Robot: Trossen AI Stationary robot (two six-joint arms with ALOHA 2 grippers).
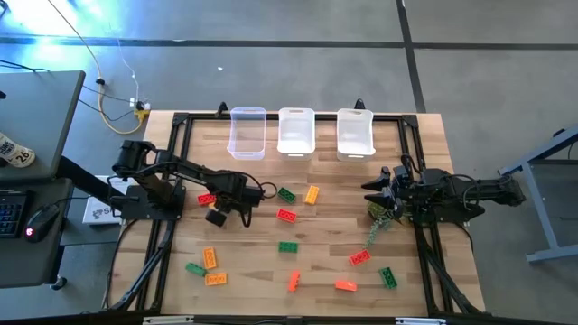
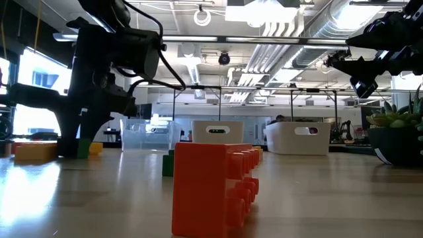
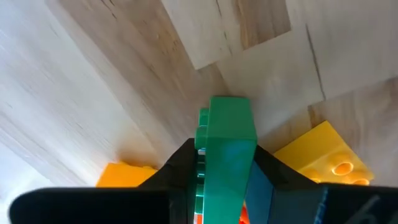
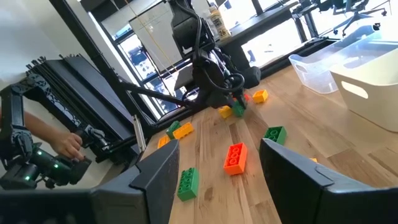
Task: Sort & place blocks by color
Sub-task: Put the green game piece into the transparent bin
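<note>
Left gripper (image 3: 225,186) clamped on a green block (image 3: 227,155), raised just above the wooden table (image 1: 334,235) among scattered blocks (image 1: 287,216) at left centre; right gripper (image 4: 217,171) idle at the right edge, fingers spread, holding nothing.

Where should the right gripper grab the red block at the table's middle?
From straight above, across its two long sides. The red block lies flat and apart from its neighbours, so both long sides look free. The right gripper is open; the left gripper is shut on a green block.
</note>
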